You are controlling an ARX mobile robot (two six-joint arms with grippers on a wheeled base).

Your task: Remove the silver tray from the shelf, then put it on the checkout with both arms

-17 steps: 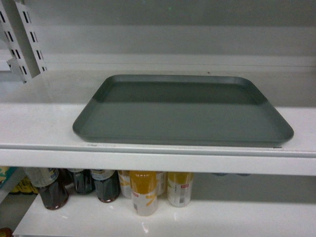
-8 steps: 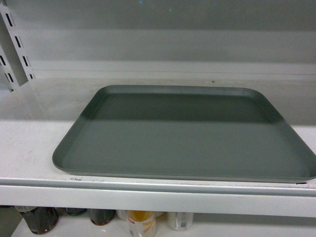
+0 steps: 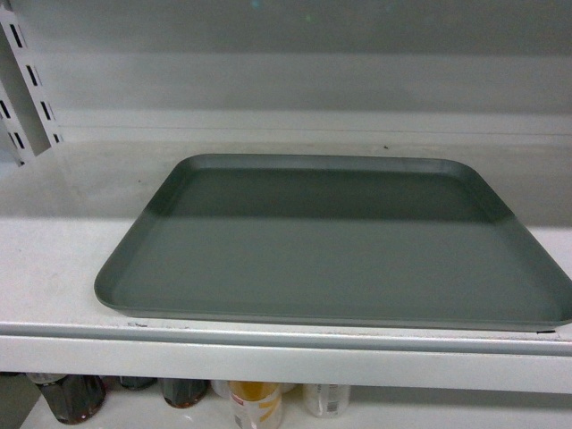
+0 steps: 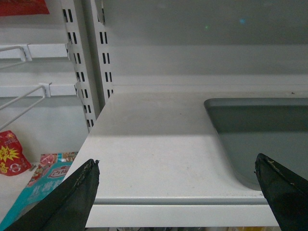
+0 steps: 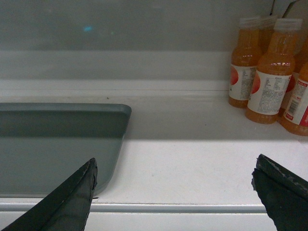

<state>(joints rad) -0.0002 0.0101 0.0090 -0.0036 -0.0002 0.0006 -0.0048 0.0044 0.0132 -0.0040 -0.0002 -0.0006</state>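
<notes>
1. Tray count: one silver tray [image 3: 335, 239] lay flat on the shelf [image 3: 54, 259], close to the front lip, untouched.
2. Left gripper [image 4: 178, 190]: two black fingers spread wide, empty, level with the shelf's front edge; the tray's left corner [image 4: 231, 134] sat between them, nearer the right finger.
3. Right gripper [image 5: 175, 192]: two fingers likewise wide apart, empty; the tray's right corner [image 5: 96, 134] lay by its left finger.
4. Orange juice bottles [image 5: 272, 72]: at least four stood on the same shelf, well right of the tray.
5. Lower shelf: several bottles [image 3: 255, 404], lower parts only visible.
6. Slotted uprights [image 4: 89, 57]: two, at the left.
</notes>
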